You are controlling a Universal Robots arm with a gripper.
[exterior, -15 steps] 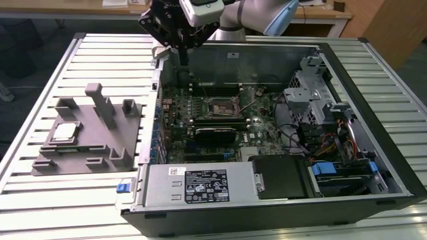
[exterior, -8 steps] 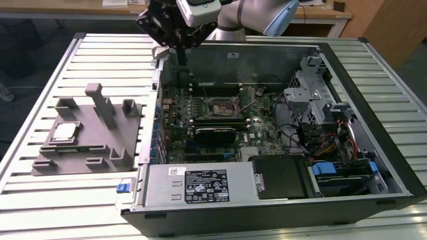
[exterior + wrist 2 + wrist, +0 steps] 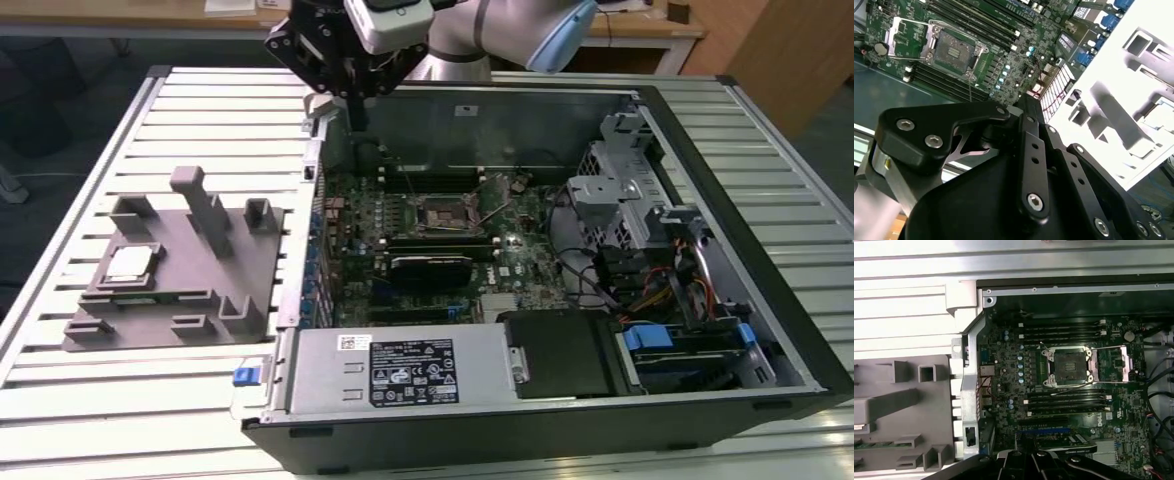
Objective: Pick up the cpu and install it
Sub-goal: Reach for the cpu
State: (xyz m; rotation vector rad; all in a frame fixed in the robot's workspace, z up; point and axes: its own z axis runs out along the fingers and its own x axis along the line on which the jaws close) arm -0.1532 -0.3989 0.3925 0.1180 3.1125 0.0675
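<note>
The cpu (image 3: 130,263), a small pale square chip, lies flat on the grey fixture block (image 3: 200,290) at the exterior view's left, outside the computer case. The open cpu socket (image 3: 441,212) sits on the green motherboard inside the case, its metal frame swung up; it appears in both wrist views (image 3: 954,50) (image 3: 1069,367). My black gripper (image 3: 355,100) hangs high over the case's far corner, above the wall between fixture and motherboard, well away from the cpu and touching nothing. Its dark linkage fills the foreground in the second wrist view (image 3: 1026,102).
The open case (image 3: 747,300) rests on a slatted white table (image 3: 80,400). Inside are a power supply (image 3: 400,370), a drive cage (image 3: 627,190), cables and a dark card below the socket. The fixture's upright posts (image 3: 187,185) rise near the cpu.
</note>
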